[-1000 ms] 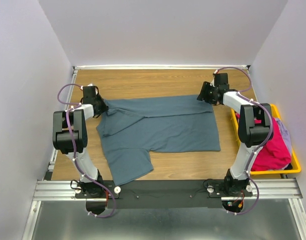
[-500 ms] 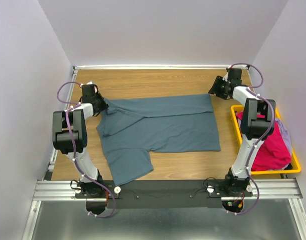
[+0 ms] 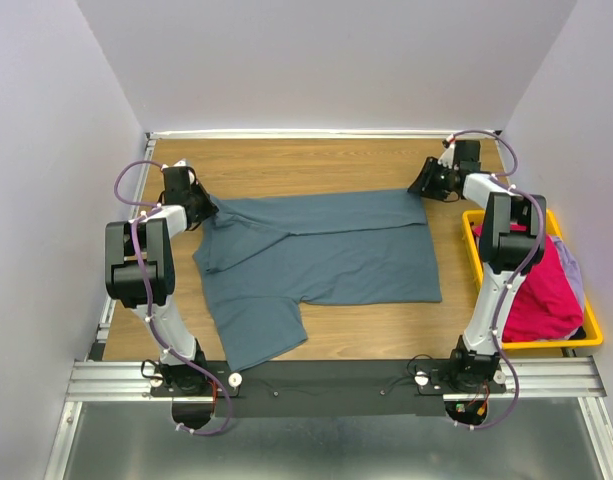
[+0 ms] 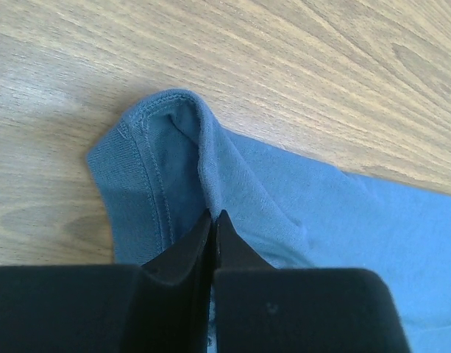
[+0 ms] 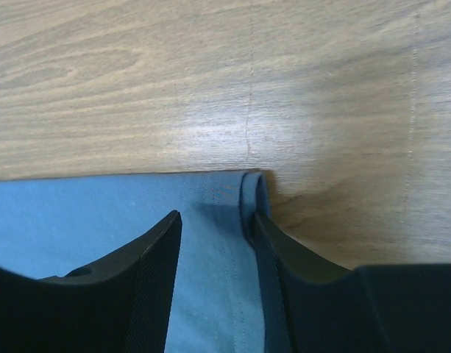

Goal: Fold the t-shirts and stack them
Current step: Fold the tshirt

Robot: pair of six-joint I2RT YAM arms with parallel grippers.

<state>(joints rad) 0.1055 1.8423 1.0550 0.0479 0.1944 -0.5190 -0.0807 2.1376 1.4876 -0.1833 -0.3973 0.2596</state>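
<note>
A slate blue-grey t-shirt (image 3: 326,250) lies spread on the wooden table, one sleeve pointing toward the near edge. My left gripper (image 3: 204,208) is at its far left corner, shut on a raised fold of the cloth (image 4: 210,169); the fingertips (image 4: 212,213) meet on it. My right gripper (image 3: 423,185) is at the shirt's far right corner, open. Its jaws (image 5: 214,217) straddle the hem, and the right finger (image 5: 284,257) touches the curled edge (image 5: 253,193). A magenta-pink t-shirt (image 3: 541,290) sits in the bin over a pale grey-blue one (image 3: 572,268).
The yellow plastic bin (image 3: 546,344) stands at the table's right edge, beside the right arm. White walls close in the table on three sides. Bare wood (image 3: 316,160) shows beyond the shirt and along the near edge (image 3: 386,330).
The right gripper swung out to the far right, then came back onto the shirt's far right corner, and its jaws have narrowed. The left gripper has kept its hold, barely shifting.
</note>
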